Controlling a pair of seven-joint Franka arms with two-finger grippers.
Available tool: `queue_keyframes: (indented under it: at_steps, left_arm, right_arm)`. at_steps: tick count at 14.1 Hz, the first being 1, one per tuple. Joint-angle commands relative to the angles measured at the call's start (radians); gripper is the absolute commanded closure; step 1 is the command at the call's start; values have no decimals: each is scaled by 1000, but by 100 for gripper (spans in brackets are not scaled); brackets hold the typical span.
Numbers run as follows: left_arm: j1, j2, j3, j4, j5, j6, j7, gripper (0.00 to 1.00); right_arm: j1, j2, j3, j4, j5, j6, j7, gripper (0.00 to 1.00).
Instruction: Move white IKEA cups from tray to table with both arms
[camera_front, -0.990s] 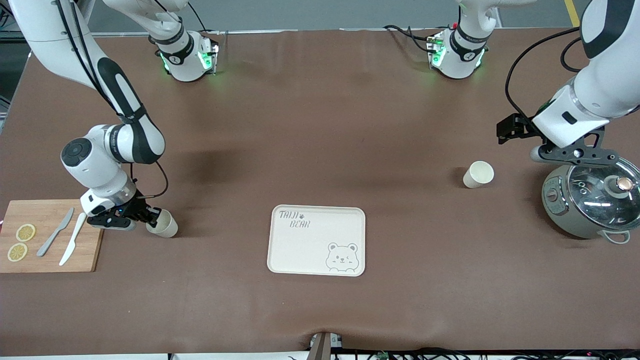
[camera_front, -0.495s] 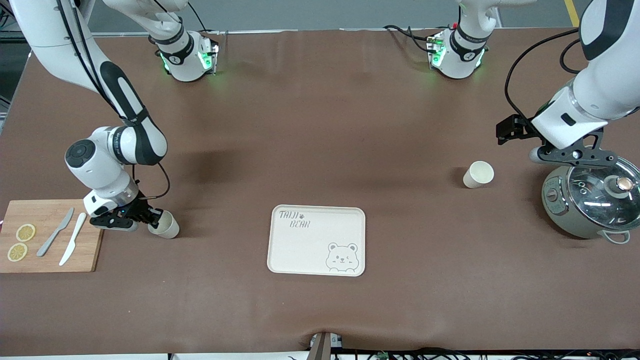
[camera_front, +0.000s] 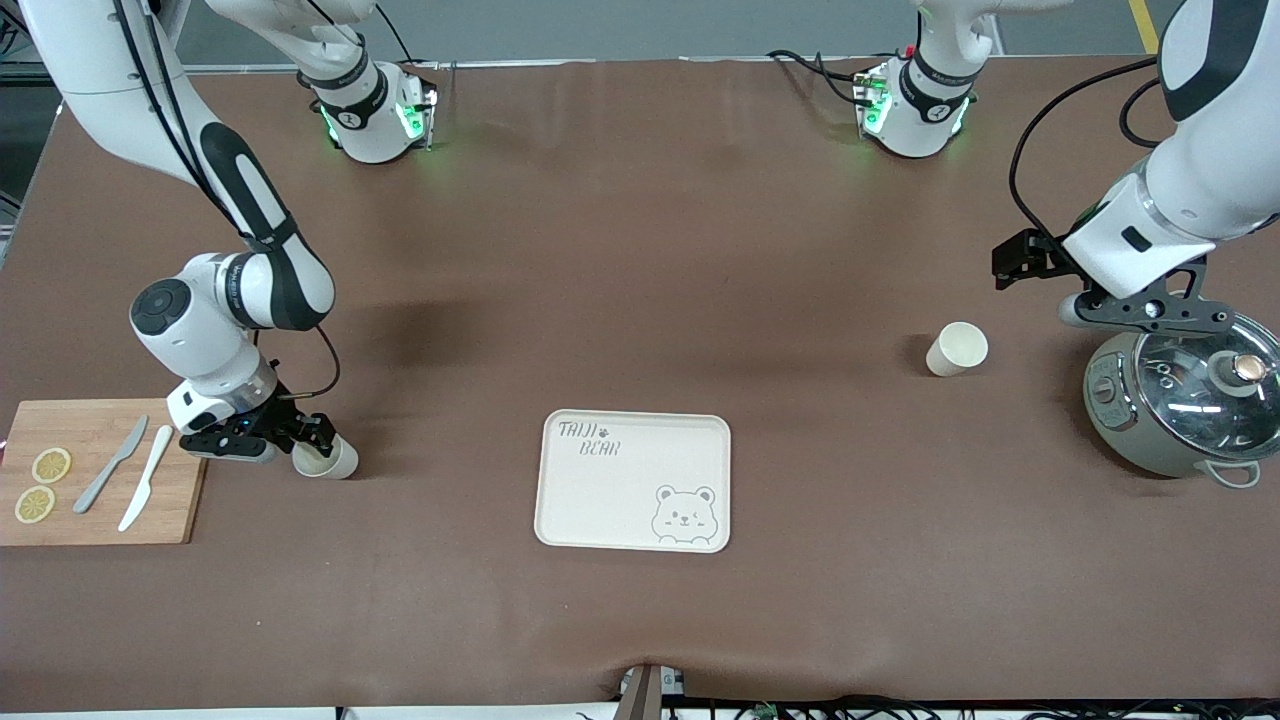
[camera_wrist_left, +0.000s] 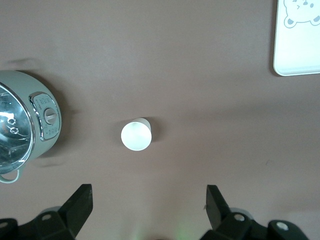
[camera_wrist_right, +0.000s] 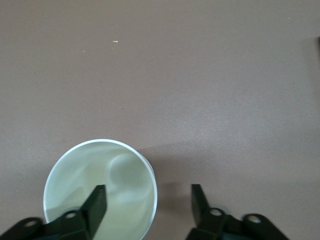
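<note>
Nearest: tray (camera_front: 632, 480), mid-bench. Toward the right arm's end: board (camera_front: 100, 470), and just beside it one cup (camera_front: 328, 462), upright on the bench (camera_front: 640, 260). Low over that cup's rim: right tool (camera_front: 312, 440), released, one finger above the mouth, the other outside the wall, gripping nothing. Toward the left arm's end: pot (camera_front: 1180, 410). Farther back, between pot and tray: second cup (camera_front: 957, 348), upright, alone. Above the pot's edge: left tool (camera_front: 1145, 305), spread wide, empty, waiting.

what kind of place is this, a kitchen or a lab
Most likely a robot lab staged with kitchenware: two white arms bolted to a brown-covered table, with a cutting board, a bear tray and a lidded pot.
</note>
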Motion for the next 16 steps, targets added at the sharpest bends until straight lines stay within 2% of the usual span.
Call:
queue_keyframes:
  at_steps: [1,5,10,13,15,16]
  left_arm:
    - [3,2,-4,0,-16,4,7,0]
    - [3,4,-4,0,-16,4,7,0]
    - [3,2,-4,0,-16,4,4,0]
    - [4,4,-4,0,-16,4,2,0]
    - [3,4,-4,0,-16,4,2,0]
    - [3,2,-4,0,-16,4,2,0]
  right_arm:
    - [1,-39,2,-8,20,-19,-25,0]
    - [-10,-201,2,15,20,-309,-31,0]
    - [-9,-415,1,193,10,-882,-23,0]
    - [-4,-492,5,276,-20,-1077,-22,0]
    - [1,-499,11,368,-78,-1192,-16,0]
    - [1,-498,10,402,-79,-1220,-16,0]
